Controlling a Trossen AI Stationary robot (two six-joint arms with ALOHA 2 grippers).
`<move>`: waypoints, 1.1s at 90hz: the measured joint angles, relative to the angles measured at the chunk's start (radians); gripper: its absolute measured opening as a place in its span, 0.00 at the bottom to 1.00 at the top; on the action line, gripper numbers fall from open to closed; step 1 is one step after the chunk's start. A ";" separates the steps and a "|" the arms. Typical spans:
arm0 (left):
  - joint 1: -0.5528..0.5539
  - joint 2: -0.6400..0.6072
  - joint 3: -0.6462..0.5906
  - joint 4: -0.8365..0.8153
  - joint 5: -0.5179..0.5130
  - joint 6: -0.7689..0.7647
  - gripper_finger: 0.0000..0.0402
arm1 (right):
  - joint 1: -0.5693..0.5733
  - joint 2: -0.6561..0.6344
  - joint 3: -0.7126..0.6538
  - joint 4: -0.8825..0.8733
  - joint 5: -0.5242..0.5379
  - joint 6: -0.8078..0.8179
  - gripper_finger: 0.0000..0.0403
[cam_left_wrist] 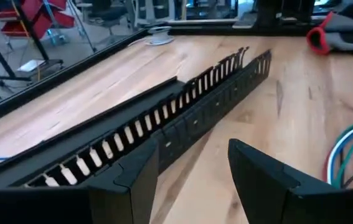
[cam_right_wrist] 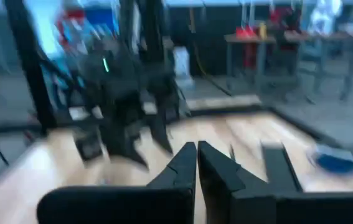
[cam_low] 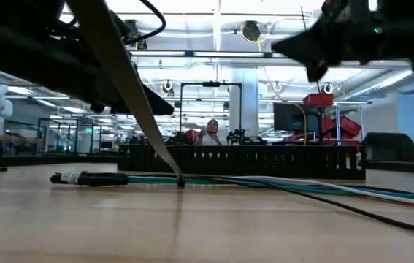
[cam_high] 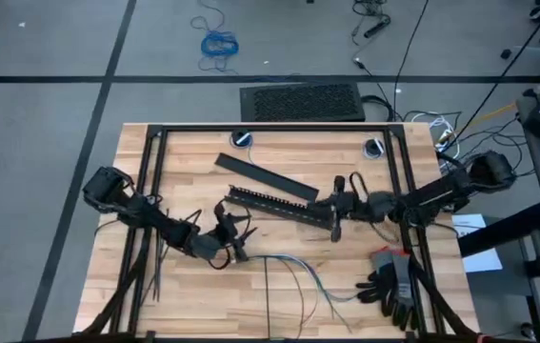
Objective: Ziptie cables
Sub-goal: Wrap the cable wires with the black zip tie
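The cables (cam_high: 300,270), thin blue, green and pale wires, lie loose on the wooden table (cam_high: 193,152) near its front edge; they also show in the low view (cam_low: 323,188) and the left wrist view (cam_left_wrist: 349,149). My left gripper (cam_left_wrist: 192,168) stands open just above the table, between the cables' left end and the black slotted bar (cam_high: 279,205). My right gripper (cam_right_wrist: 197,163) is shut over the bar's right end (cam_high: 338,211), with nothing showing between its fingers. Thin black strips, seemingly zipties (cam_high: 157,276), lie at the table's left side. A thin dark strip (cam_low: 144,124) slants down to the table by the cables; what holds it is hidden.
A flat black bar (cam_high: 265,173) lies behind the slotted bar. Dark gloves (cam_high: 391,284) lie at the front right. A black frame (cam_high: 279,129) runs around the table, with two round spools lying on the table at the back. A dark pen-like object (cam_low: 90,177) lies on the table.
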 joint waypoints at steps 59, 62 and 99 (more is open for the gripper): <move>0.049 -0.287 -0.144 -0.258 -0.089 -0.354 0.48 | 0.234 0.176 0.026 -0.260 0.115 0.219 0.02; 0.049 -0.310 -0.144 -0.277 -0.090 -0.325 0.48 | 0.251 0.187 0.026 -0.249 0.141 0.217 0.02; 0.001 -0.539 -0.144 -0.814 -0.005 -0.771 0.48 | 0.248 0.293 0.026 -0.167 0.010 0.107 0.02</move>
